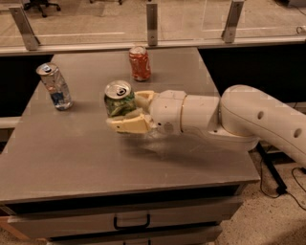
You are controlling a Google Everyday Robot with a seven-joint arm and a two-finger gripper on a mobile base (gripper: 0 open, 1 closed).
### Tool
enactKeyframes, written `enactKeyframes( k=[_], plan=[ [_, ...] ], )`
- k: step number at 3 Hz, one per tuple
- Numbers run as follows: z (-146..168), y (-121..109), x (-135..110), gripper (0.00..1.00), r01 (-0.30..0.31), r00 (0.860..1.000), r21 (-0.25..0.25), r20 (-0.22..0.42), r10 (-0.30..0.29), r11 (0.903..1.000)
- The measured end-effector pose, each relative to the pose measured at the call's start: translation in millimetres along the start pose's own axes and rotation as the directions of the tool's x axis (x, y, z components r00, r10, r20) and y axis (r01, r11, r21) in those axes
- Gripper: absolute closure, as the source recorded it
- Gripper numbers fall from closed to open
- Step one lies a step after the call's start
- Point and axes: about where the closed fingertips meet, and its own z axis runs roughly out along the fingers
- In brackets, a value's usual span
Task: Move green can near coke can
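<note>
A grey, matt table (71, 158) is seen from above and in front, with a drawer front below its near edge on which a dark handle (131, 222) is fitted. Behind the far edge a low glass barrier (191, 19) is carried on metal posts (152, 24), and a pale floor is seen through it, with the foot of an office chair (40, 5) at the upper left. Dark openings are seen on either side of the table, and a black cable (279, 184) is laid on the speckled floor at the right. A slim silver-and-blue can (54, 86) is stood upright near the left edge of the table, and the coke can (139, 63) is stood upright near the far edge, about midway across. The white arm (258, 119) is reached in from the right, low over the tabletop and nearly level, with its thick rounded link at the right and a narrower wrist towards the middle. The gripper (121, 111) is held at the centre of the table, pointed left, its cream fingers (128, 125) laid one on the near side and one on the far side of the green can (119, 98) and closed round it. The green can is kept upright in this grasp, its silver top with pull tab turned to the camera, in front of the coke can and apart from it, and to the right of the slim can. Its base is hidden by the near finger, but it is raised from the table. A soft shadow is cast on the table under the wrist.
</note>
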Motion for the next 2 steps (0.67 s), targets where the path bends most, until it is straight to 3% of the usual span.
enactKeyframes(
  k=[2],
  plan=[
    [-2.5,-67.5,6.4,1.0,0.003,1.0,0.079,-0.016,-0.002,0.9968]
  ],
)
